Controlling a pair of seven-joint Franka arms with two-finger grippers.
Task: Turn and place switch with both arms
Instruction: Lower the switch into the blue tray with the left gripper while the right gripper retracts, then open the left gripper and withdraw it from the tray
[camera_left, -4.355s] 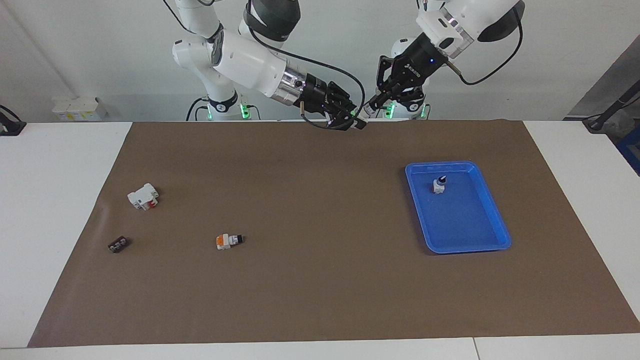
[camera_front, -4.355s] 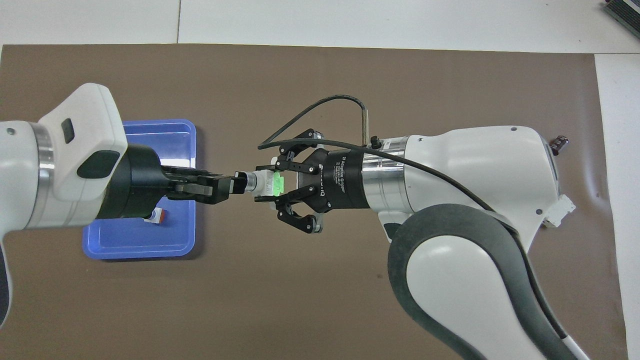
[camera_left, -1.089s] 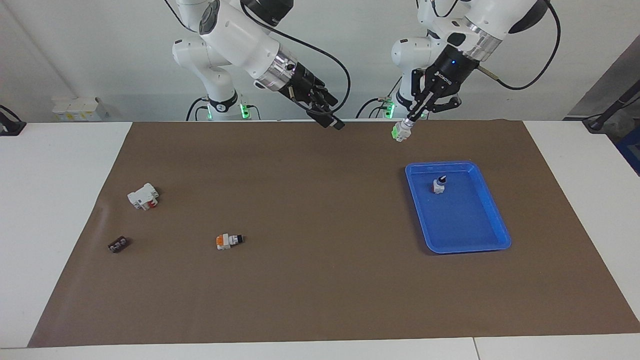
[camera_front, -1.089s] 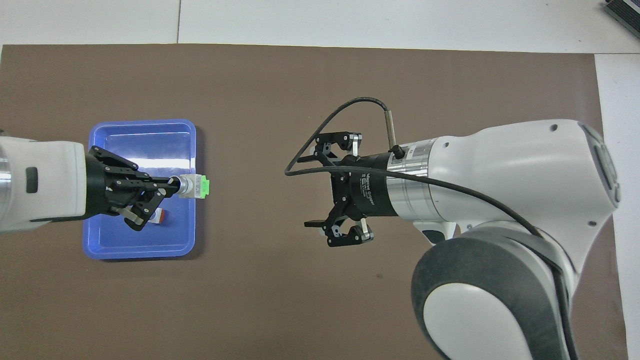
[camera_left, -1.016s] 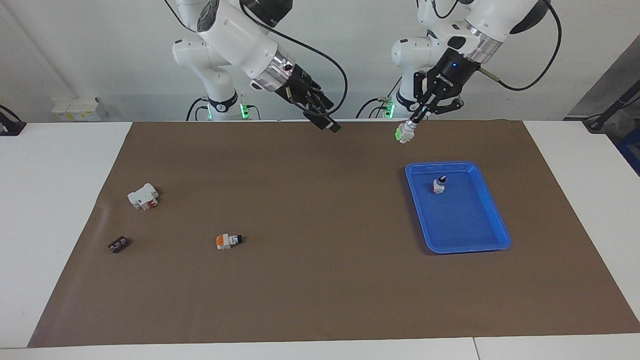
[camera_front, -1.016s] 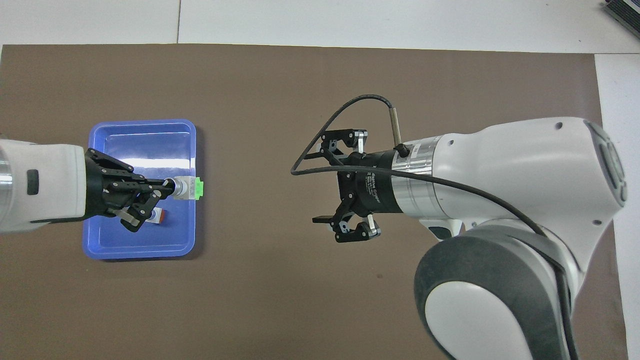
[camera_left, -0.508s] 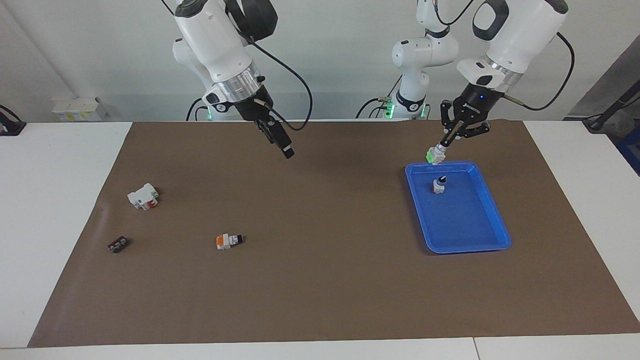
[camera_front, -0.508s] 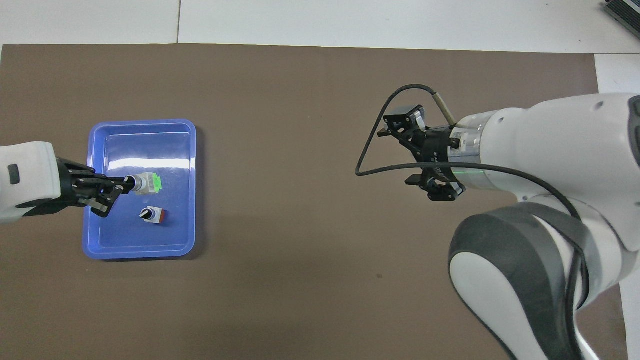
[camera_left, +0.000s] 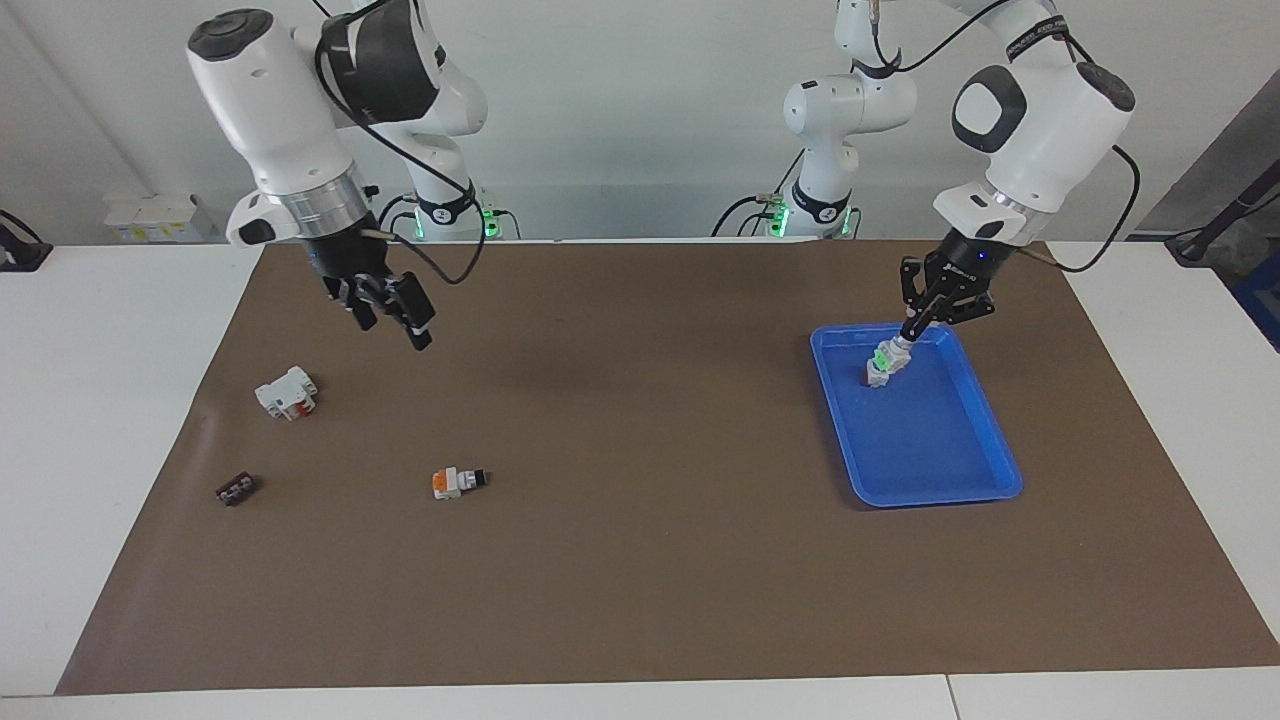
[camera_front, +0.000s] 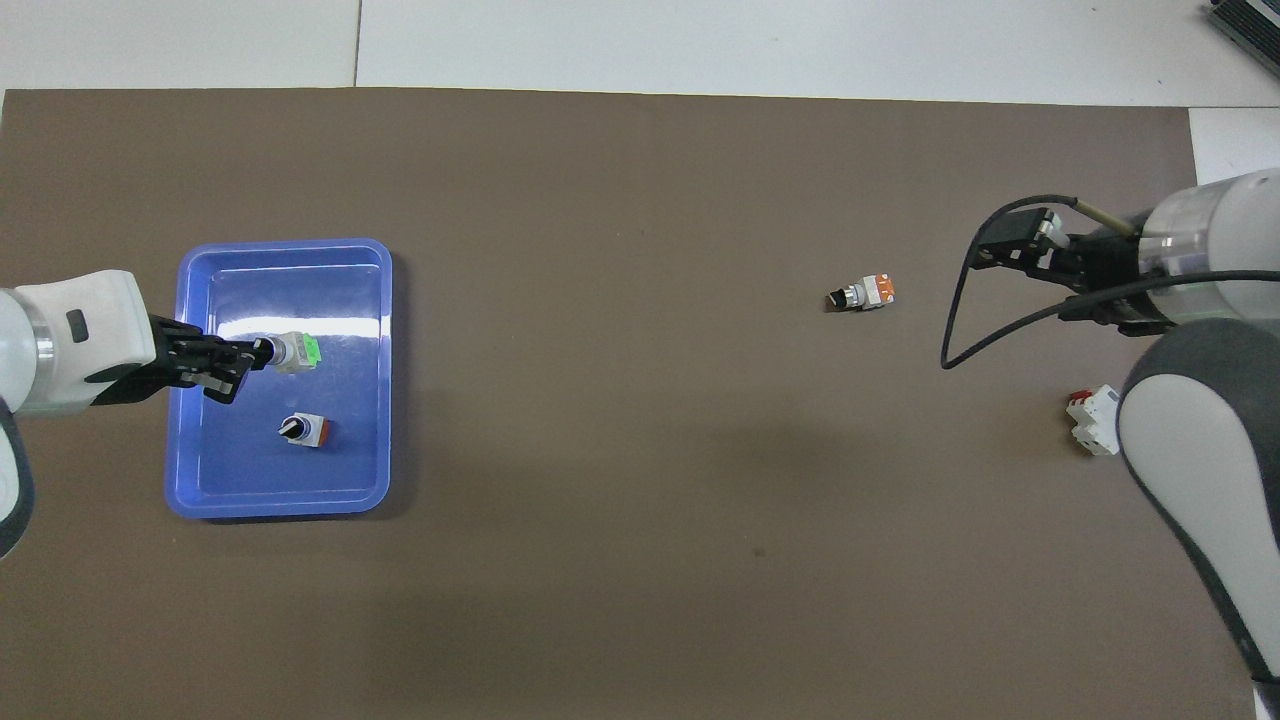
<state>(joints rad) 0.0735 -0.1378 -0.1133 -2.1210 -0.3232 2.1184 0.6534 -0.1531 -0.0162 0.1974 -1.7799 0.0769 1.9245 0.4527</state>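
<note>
Over tray (camera_left: 985, 440): L tool (camera_left: 908, 340) pinches switch (camera_left: 885, 357) knob, green end down; R tool (camera_left: 395, 312) spread.

A robotics lab; two white jointed robot arms (camera_left: 300, 130) mounted at a white table (camera_left: 110, 330) covered by a brown paper mat (camera_left: 640, 560); bare white wall (camera_left: 650, 120); trailing black cables (camera_left: 450, 255).

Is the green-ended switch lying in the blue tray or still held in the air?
Held: the left gripper is shut on the green-ended switch over the blue tray.
</note>
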